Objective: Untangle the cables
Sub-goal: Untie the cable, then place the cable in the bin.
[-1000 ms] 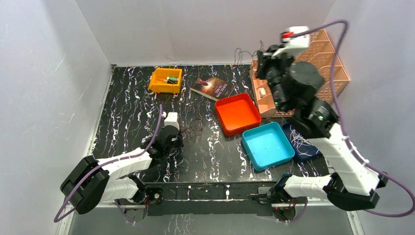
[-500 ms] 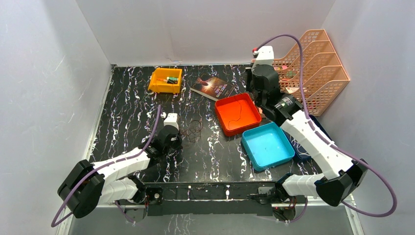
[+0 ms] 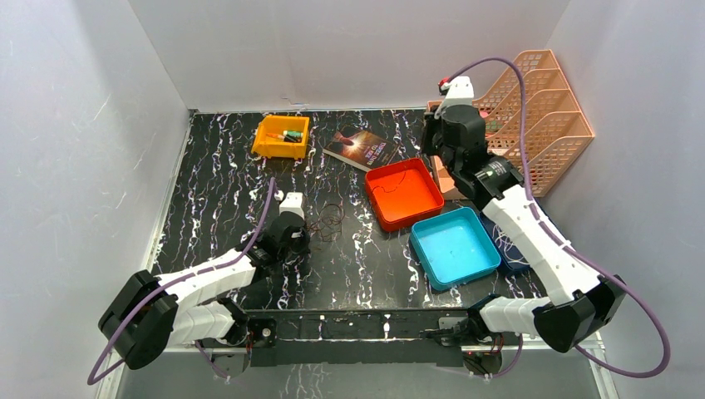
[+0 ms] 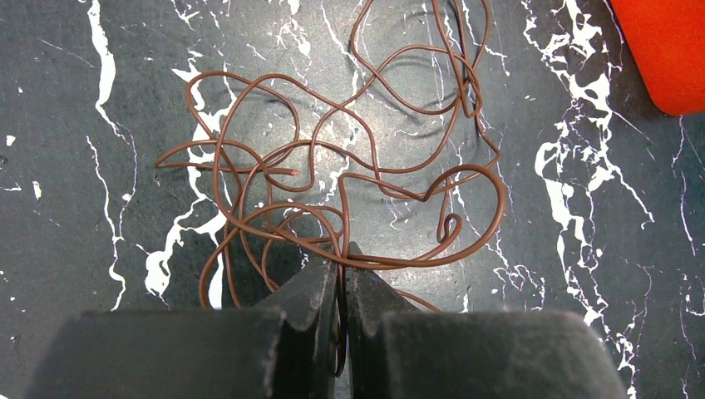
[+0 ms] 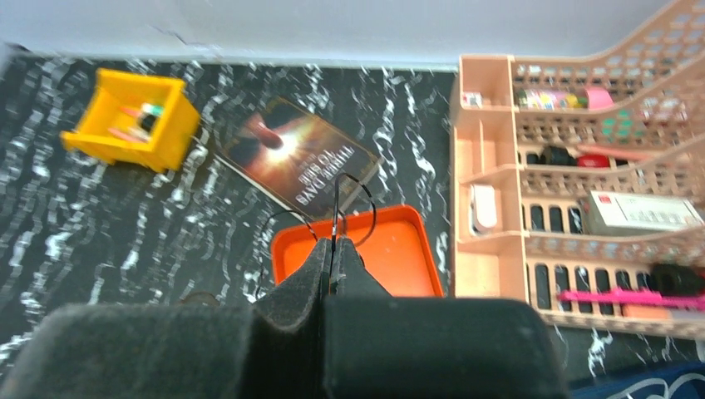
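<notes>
While the left tool [image 4: 342,270] is pinching shut on one strand of the brown cable tangle [image 4: 342,208], the rest of its loops are lying on the bench [image 4: 75,125] just ahead of the fingertips. The right tool [image 5: 331,247] is gripping a thin black cable [image 5: 333,212] between closed jaws, the cord curling just beyond its tips, with the orange tray [image 5: 399,249] sitting below.

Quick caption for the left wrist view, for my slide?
Left fingers pinched shut on a strand of the brown cable tangle on the marbled table.
</notes>
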`<state>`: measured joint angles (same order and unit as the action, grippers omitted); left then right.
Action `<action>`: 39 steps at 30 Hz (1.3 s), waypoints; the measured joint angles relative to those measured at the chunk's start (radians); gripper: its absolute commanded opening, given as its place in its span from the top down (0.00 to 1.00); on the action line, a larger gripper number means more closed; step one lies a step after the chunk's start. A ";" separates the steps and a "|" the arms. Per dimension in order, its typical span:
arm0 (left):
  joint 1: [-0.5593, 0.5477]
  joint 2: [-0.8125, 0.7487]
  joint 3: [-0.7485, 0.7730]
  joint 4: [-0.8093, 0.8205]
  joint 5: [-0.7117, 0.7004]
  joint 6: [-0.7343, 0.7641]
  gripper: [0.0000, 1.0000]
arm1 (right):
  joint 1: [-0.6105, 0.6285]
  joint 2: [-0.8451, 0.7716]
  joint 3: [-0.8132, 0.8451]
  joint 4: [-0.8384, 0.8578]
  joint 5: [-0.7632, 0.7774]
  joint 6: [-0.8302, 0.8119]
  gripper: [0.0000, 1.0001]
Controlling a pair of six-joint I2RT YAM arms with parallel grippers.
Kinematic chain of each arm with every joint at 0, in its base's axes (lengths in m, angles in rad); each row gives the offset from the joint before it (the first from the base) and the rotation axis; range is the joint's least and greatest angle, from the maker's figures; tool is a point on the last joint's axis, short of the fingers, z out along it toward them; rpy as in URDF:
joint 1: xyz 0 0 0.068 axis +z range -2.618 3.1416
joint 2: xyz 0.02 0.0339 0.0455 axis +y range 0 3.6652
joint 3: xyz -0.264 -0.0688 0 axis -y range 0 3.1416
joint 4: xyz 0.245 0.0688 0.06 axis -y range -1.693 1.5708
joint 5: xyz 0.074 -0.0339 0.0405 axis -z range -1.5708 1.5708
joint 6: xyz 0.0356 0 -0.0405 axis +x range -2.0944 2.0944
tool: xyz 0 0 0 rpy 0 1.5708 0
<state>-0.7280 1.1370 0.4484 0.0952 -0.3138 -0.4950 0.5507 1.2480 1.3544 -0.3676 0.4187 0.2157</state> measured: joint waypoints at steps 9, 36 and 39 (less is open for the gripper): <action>0.000 -0.004 0.000 -0.008 -0.003 -0.003 1.00 | 0.000 -0.014 0.196 -0.004 -0.079 -0.001 1.00; 0.000 -0.039 0.000 -0.025 -0.002 -0.004 1.00 | -0.044 0.068 -0.129 0.041 -0.064 0.033 1.00; 0.000 -0.039 0.000 -0.026 0.002 -0.004 1.00 | -0.047 0.094 -0.175 0.050 -0.079 0.054 0.95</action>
<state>-0.7277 1.0977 0.4484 0.0689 -0.3122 -0.4988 0.5037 1.3418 1.1790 -0.3180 0.3397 0.2695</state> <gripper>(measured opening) 0.014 0.020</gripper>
